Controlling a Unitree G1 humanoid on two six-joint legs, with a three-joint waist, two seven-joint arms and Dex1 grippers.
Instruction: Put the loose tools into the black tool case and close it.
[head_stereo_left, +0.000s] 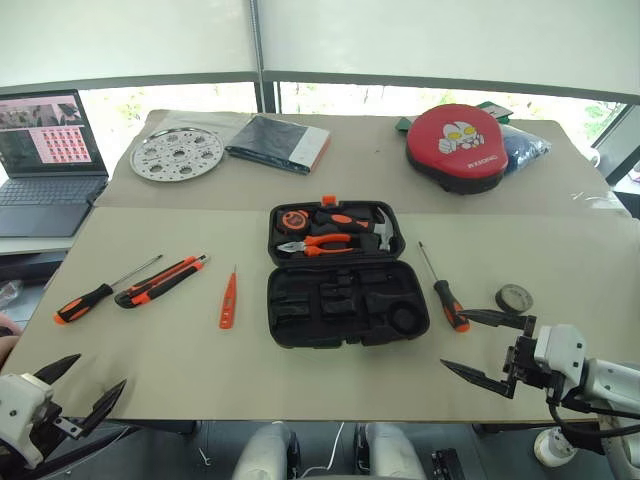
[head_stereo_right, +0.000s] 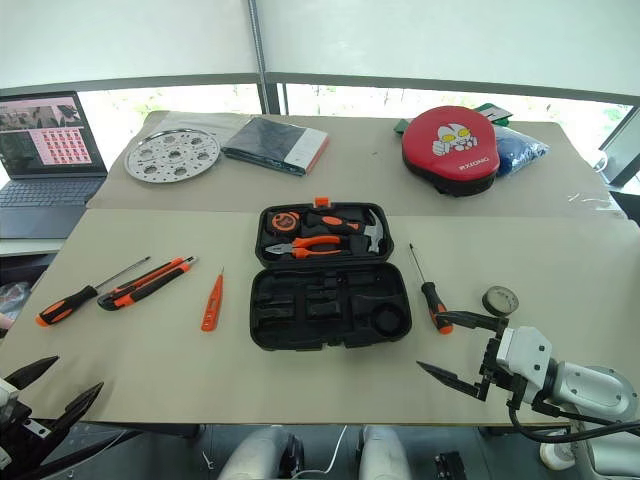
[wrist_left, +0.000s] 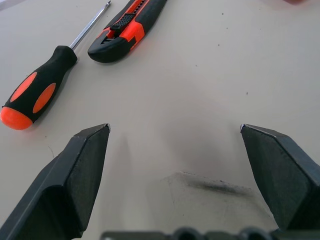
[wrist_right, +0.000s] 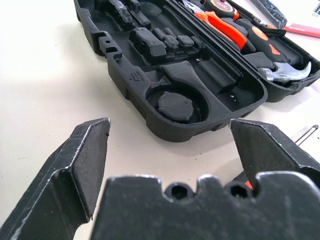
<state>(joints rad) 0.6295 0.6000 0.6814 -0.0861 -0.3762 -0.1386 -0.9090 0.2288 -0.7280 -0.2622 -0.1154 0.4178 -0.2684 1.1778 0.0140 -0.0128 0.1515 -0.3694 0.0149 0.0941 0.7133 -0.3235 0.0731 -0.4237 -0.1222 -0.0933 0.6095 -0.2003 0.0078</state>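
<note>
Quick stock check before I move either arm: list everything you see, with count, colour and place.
tool case: 1, black, open, table centre; pliers, hammer and tape measure in far half, near half bare
screwdrivers: 2, orange-black; one left, one right of case
utility knife: 1, orange-black, beside left screwdriver
tester pen: 1, orange, left of case
tape roll: 1, grey, right
round pad: 1, red, far right
book: 1, dark, far centre
perforated disc: 1, silver, far left
laptop: 1, left, off the table
left gripper: open, near left edge
right gripper: open, near right
</note>
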